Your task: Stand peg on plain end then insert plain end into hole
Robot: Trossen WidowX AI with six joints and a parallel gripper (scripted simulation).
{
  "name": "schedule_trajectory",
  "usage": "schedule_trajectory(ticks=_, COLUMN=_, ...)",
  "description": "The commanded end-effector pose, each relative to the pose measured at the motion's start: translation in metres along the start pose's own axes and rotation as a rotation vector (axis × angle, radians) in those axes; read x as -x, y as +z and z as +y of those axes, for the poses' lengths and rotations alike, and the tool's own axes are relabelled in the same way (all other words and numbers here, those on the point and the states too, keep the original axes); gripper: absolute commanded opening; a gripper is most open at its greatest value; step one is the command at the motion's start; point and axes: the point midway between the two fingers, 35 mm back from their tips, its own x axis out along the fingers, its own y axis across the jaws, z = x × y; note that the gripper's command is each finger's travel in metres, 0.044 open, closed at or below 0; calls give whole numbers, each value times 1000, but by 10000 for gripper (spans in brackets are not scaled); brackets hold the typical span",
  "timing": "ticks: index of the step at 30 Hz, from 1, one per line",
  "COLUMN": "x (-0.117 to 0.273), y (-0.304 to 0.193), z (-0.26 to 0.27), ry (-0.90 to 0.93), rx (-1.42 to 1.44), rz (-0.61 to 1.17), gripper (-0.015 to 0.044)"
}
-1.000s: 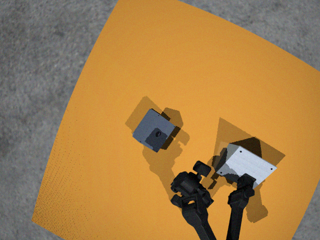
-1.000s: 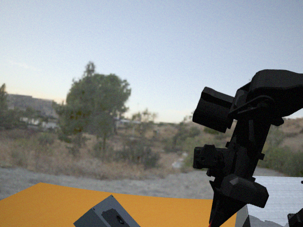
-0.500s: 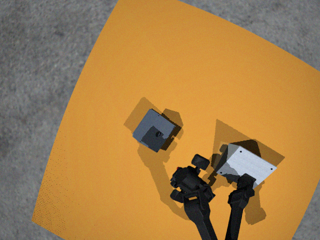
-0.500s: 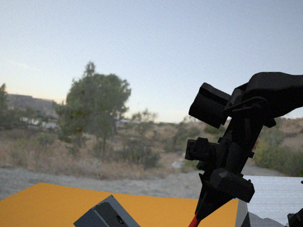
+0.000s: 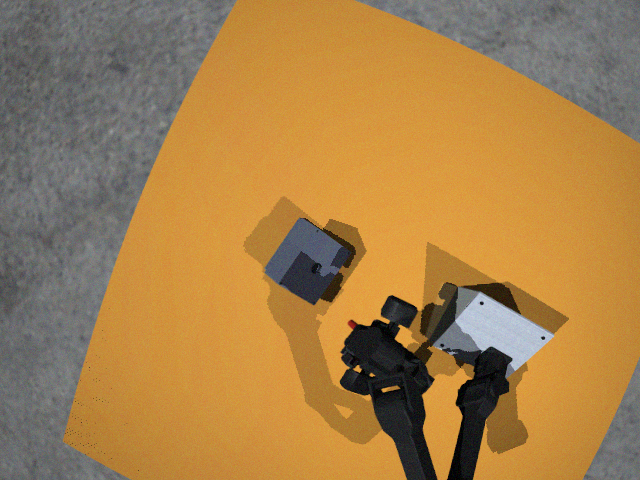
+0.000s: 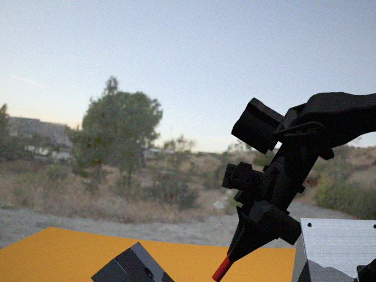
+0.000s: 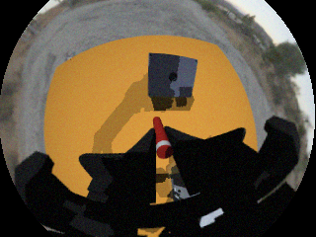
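Note:
The red peg [image 5: 352, 324] [image 6: 222, 268] [image 7: 158, 125] is held in the air, tilted. Its plain end points out beyond the fingertips, down and toward the sloped panel. The white band shows near its other end in the wrist view. My gripper [image 6: 231, 255] [image 7: 159, 129] is shut on the peg. The blue-grey sloped panel [image 5: 297, 240] [image 6: 133, 262] [image 7: 160, 74] stands in front, apart from the peg, partly in the arm's shadow. Its one dark hole [image 5: 316, 267] [image 6: 148, 272] [image 7: 173, 76] is visible and empty.
A white sloped block [image 5: 509, 320] [image 6: 331, 242] with small dark dots near its corners stands to the right of the gripper in the top and exterior views. A second dark arm-like part [image 5: 483, 382] reaches over its lower edge. The orange table [image 5: 289, 129] lies below.

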Motion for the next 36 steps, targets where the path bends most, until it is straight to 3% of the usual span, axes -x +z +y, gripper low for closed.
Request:
schedule_trajectory(ticks=1, x=-2, y=3, z=-8, ry=1, rx=3, rz=-18, gripper=0)
schedule_trajectory(ticks=36, x=0, y=38, z=-46, ry=-37, rx=93, rz=-199, gripper=0)
